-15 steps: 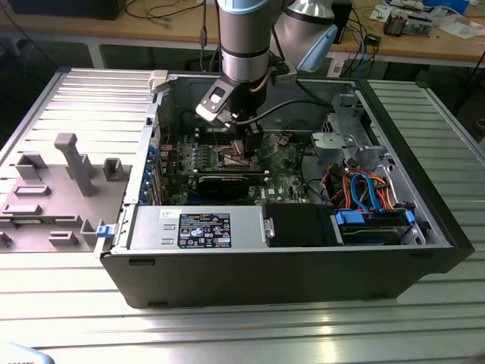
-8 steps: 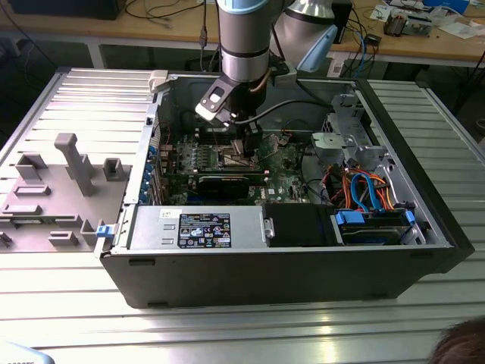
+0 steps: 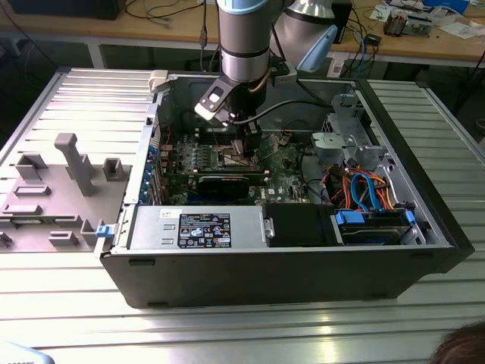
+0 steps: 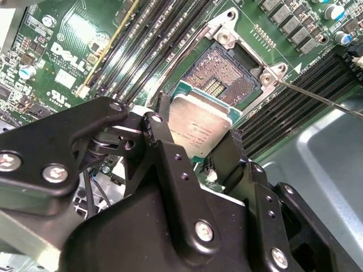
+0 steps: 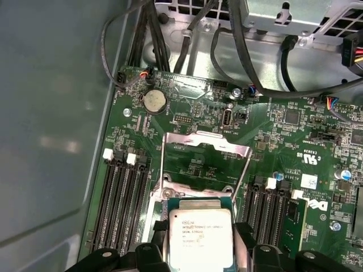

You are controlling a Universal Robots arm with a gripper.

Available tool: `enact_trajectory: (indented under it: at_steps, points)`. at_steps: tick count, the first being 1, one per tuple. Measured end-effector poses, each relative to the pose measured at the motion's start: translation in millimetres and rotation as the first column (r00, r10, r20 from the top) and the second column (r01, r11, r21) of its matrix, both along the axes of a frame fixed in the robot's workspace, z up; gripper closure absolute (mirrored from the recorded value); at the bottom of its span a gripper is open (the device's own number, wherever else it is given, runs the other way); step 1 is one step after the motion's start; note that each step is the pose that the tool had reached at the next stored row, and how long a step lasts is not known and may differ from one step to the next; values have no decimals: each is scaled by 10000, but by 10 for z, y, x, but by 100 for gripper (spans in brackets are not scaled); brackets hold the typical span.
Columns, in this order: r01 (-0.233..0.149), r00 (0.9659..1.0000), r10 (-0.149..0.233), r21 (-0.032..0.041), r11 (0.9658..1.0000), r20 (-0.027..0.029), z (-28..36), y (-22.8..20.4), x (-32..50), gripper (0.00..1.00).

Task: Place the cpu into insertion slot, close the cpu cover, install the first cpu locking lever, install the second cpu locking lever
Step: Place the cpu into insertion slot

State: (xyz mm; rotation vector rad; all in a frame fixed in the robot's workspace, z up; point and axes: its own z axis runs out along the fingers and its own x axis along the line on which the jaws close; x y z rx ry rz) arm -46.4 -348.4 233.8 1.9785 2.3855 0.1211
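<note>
Gripper fingers are clamped on the cpu chip by two opposite edges, silvery face up. The chip hangs partly over the socket (contact field exposed past one edge; touching or not, cannot tell). Cover is swung open, lying back over the green board just beside the socket. Memory slots run along both sides. In the exterior view the arm reaches down into the open computer case.

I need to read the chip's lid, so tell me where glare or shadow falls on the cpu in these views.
First wrist view: glare washes the cpu lid pale, its print faint. Second wrist view: the cpu, held in the claw, carries a soft even sheen. Exterior view: the computer case interior lies in shade under the arm.
</note>
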Motion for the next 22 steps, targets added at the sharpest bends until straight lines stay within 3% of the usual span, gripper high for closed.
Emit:
enact_trajectory:
  at_steps: [22]
  points:
    - [463,9989,-463,0,9989,0,-7,0,0,45]
